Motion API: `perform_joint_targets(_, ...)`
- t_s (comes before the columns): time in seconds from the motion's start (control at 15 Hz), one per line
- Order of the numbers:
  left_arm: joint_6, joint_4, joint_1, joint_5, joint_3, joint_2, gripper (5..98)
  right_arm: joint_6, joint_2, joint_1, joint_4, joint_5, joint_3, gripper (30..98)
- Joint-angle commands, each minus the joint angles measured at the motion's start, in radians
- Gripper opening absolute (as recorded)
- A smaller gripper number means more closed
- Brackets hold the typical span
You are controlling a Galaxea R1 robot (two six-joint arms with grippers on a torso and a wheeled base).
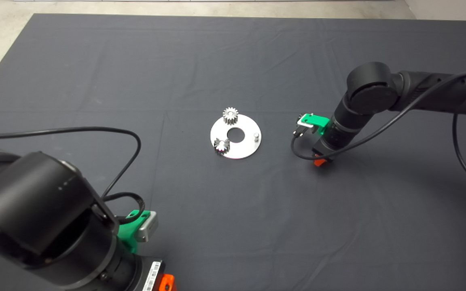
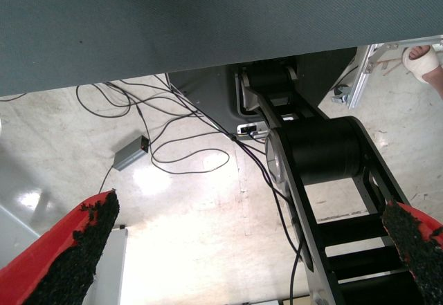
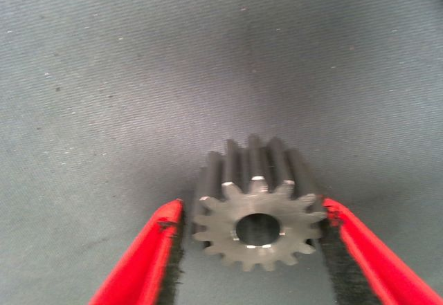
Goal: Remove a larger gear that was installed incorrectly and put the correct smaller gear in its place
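A round silver plate (image 1: 244,150) lies mid-mat. Two small straight-toothed gears stand on it, one at the far rim (image 1: 230,116) and one at the near left (image 1: 221,146). A bare peg (image 1: 256,136) stands on its right side. My right gripper (image 1: 322,161) points down at the mat to the right of the plate. In the right wrist view the smaller gear (image 3: 257,211) stands on the mat between the gripper's fingers. One pad (image 3: 331,250) is against its teeth and the other is a sliver away. The larger gear is out of view. My left gripper (image 1: 167,283) is parked at the lower left, open.
Black cables loop over the mat from both arms, one at the left (image 1: 95,130) and one by the right wrist (image 1: 297,151). The left wrist view looks under the table at the floor, with cables, the robot's base (image 2: 325,160) and a person's foot (image 2: 426,63).
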Motion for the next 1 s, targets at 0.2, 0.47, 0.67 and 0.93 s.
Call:
perform_joint_targets(0.2, -0.003, -0.02, -0.01, -0.003, 0.013, -0.006, 98.2, 0.004, -0.002, 0.011, 0.001, -0.103, 0.002, 45.8)
perform_joint_targets(0.47, -0.001, -0.02, -0.01, -0.003, 0.013, -0.006, 98.2, 0.004, 0.004, -0.002, 0.001, -0.103, 0.001, 45.8)
perform_joint_targets(0.67, -0.001, -0.02, -0.01, -0.003, 0.013, -0.006, 98.2, 0.004, 0.004, -0.002, 0.001, -0.103, 0.001, 45.8)
perform_joint_targets(0.93, -0.001, -0.02, -0.01, -0.003, 0.013, -0.006, 98.2, 0.004, -0.002, -0.002, 0.001, -0.103, 0.012, 43.7)
